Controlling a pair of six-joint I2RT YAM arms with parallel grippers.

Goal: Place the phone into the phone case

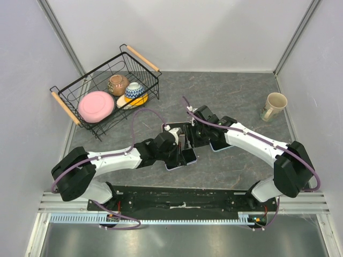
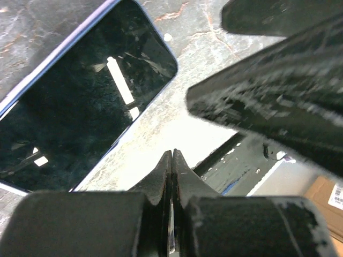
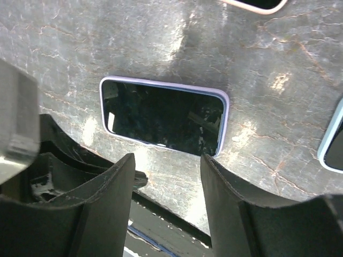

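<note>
A phone with a dark screen (image 3: 163, 119) lies flat on the grey table inside a lavender case rim (image 3: 225, 110). It also shows in the left wrist view (image 2: 80, 101) and, partly under the arms, in the top view (image 1: 182, 159). My right gripper (image 3: 167, 160) is open and empty, hovering just above the phone's near long edge. My left gripper (image 2: 171, 156) is shut on nothing, its tips over bare table beside the phone's corner. In the top view both grippers meet over the phone, the left (image 1: 179, 142) and the right (image 1: 192, 135).
A light-blue-rimmed phone or case (image 3: 332, 142) lies to the right, under the right arm (image 1: 218, 145). Another pale case edge (image 3: 257, 4) shows at the top. A wire basket (image 1: 69, 110) with dishes stands back left; a mug (image 1: 274, 106) stands back right.
</note>
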